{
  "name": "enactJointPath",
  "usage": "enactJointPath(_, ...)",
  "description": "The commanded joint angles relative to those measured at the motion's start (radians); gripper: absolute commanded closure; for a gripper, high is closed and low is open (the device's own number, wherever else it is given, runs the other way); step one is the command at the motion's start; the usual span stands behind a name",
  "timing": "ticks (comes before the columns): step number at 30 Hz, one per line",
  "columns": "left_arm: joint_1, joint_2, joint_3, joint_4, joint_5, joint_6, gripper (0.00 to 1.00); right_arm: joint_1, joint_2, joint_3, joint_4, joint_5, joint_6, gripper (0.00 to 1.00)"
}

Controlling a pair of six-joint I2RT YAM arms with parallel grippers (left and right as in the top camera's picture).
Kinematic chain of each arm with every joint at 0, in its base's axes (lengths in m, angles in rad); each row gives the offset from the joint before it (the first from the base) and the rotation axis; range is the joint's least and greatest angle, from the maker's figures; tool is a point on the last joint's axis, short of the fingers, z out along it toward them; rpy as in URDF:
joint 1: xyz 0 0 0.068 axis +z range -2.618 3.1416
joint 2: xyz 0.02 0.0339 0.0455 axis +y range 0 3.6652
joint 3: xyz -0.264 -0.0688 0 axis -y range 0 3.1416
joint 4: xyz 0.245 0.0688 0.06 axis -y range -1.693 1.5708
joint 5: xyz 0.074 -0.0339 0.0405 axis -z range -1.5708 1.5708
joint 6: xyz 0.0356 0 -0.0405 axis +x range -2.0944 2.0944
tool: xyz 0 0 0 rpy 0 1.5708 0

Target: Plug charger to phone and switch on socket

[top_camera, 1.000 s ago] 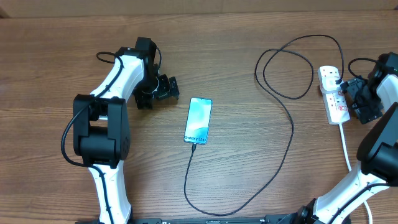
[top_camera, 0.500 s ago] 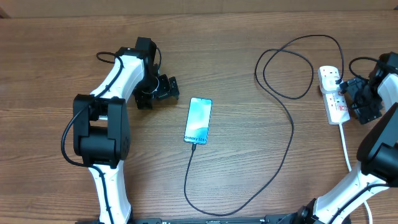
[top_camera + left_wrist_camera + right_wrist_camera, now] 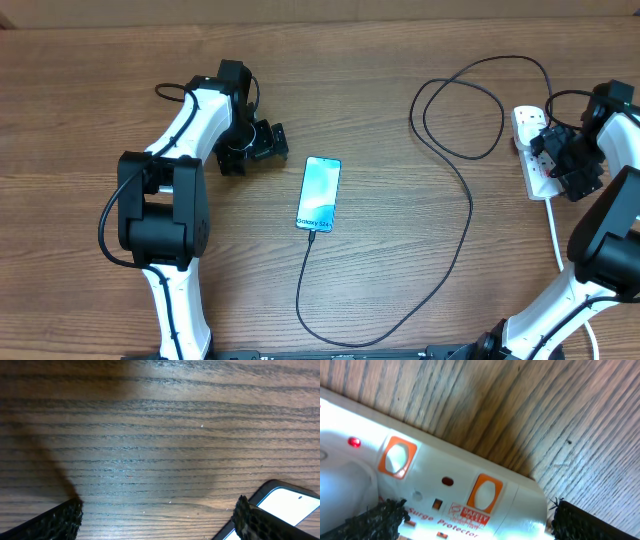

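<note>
While the right gripper (image 3: 480, 520) hangs straight over the socket (image 3: 528, 122), jaws wide and holding nothing, its arm stretches out from the near side, wrist bent inward. Left gripper (image 3: 157, 522) is open and empty too, low beside the phone (image 3: 319, 193), whose near end meets the charger (image 3: 455, 230) tip.

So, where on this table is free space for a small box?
The table is bare between the phone and the curving cable, and along the far edge beyond the left gripper. It is crowded at the right, where the right gripper hangs over the power strip and the cable loops.
</note>
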Motion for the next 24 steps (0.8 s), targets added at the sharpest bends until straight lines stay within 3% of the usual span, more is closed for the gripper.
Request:
enactJointPath(1,-0.004,-0.009,0.0,0.008,0.008,-0.006,0.01,0.062,0.034,-0.01,0.02,-0.073,-0.029,0.0)
enactJointPath(8,-0.004,-0.009,0.0,0.008,0.008,-0.006,0.0,0.05,-0.045,0.055,-0.114,0.045,-0.032,0.0)
enactJointPath(16,-0.004,-0.009,0.0,0.008,0.008,-0.006,0.01,0.106,-0.179,0.057,-0.121,-0.11,-0.263,0.0)
enactJointPath(24,-0.004,-0.009,0.0,0.008,0.008,-0.006,0.0,0.137,-0.179,0.05,-0.129,-0.102,-0.272,0.0)
